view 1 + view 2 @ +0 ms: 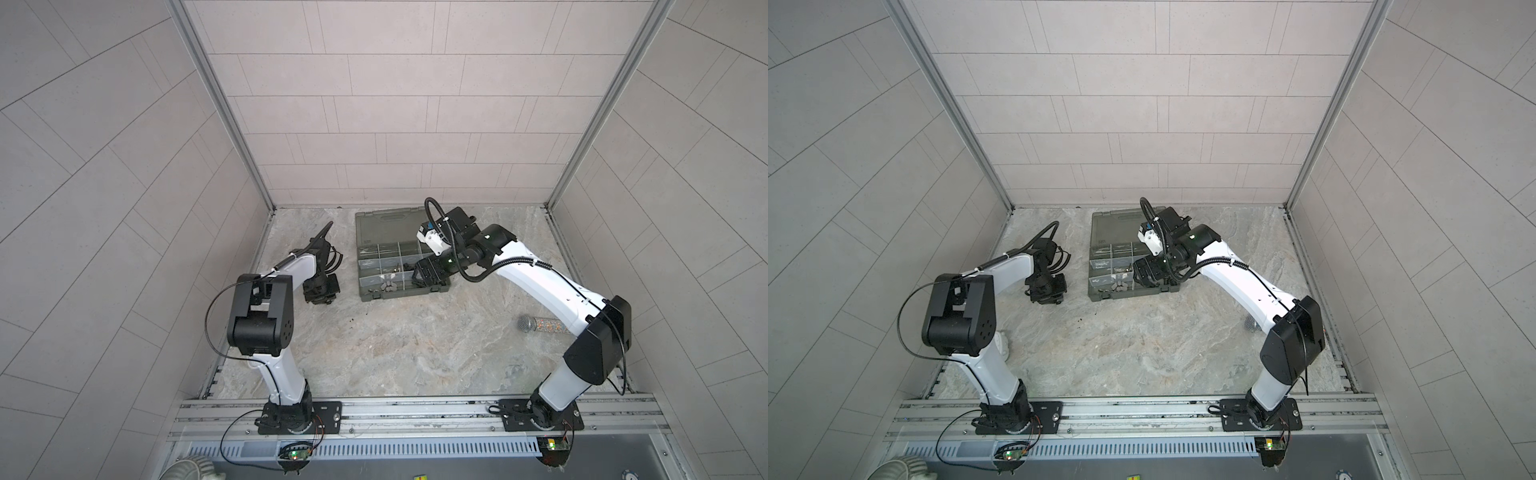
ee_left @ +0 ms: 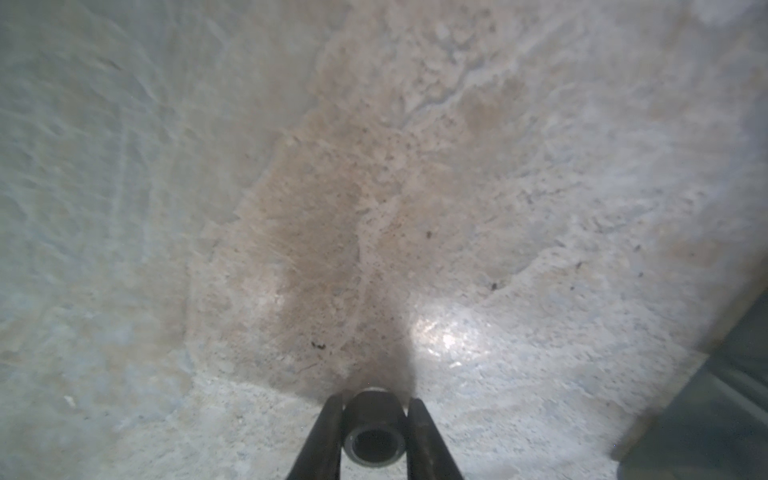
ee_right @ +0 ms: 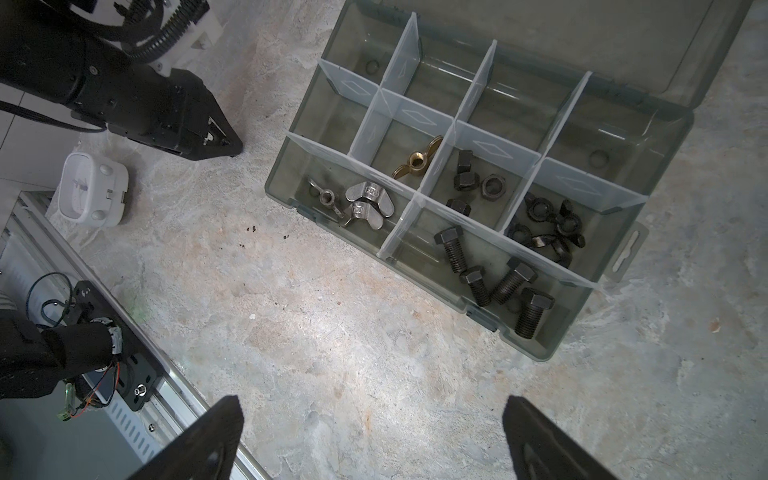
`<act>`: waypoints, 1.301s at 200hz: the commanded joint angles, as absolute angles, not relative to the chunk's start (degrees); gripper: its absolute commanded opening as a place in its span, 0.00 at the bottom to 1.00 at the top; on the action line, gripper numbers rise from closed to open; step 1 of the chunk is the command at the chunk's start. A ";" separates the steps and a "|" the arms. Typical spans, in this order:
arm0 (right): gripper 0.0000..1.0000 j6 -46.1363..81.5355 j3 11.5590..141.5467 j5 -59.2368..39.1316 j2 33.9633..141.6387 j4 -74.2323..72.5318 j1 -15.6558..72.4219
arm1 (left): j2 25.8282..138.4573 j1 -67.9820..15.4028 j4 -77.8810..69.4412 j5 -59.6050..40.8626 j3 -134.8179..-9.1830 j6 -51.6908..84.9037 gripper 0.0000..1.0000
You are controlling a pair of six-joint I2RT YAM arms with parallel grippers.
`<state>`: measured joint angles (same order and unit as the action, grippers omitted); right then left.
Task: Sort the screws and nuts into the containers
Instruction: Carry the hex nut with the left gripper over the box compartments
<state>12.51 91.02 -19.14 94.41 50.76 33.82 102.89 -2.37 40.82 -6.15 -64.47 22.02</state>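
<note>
- Case point(image 1: 386, 228) lies open at the back middle of the table point(image 1: 415, 353), lid flat behind it. With half the compartments filled, sorting looks nearly done.
- Right gripper point(image 3: 370, 399) hangs over the case's near right part, jaws spread wide with nothing in them.
- Left gripper point(image 2: 374, 401) is down at the table, just left of the case in both top views. Its fingers point(image 2: 328, 432) stand narrow, close against both sides of a lone nut. Whether the pinch is firm I cannot tell.
- Screws point(image 3: 490, 278): four lie together in one near compartment.
- Nuts fill four compartments: black hex point(image 3: 469, 183), black winged point(image 3: 548, 224), silvery winged point(image 3: 361, 199) and one brass point(image 3: 415, 160).
- Lone nut point(image 2: 372, 419): picking it up is the step in hand. The next move calls for a firm grip, a straight lift, a carry over the case wall and a low release among the hex nuts. The right gripper probably has to move aside first.
</note>
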 commanded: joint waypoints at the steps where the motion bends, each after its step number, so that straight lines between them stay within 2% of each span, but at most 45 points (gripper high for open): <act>1: 0.99 13.05 89.44 -17.99 92.50 51.86 33.19 | 102.18 -2.83 43.79 -6.21 -68.03 21.36 0.24; 74: 0.99 13.71 84.63 -18.76 87.89 51.80 28.87 | 104.77 -12.12 49.52 -6.37 -84.28 23.41 0.26; 178: 0.99 11.81 79.04 -20.48 79.53 53.46 20.55 | 125.68 -28.74 54.16 -9.36 -115.76 26.52 0.27; 260: 0.99 11.84 76.20 -20.57 76.36 53.22 17.93 | 131.82 -32.01 55.30 -10.64 -122.17 27.07 0.27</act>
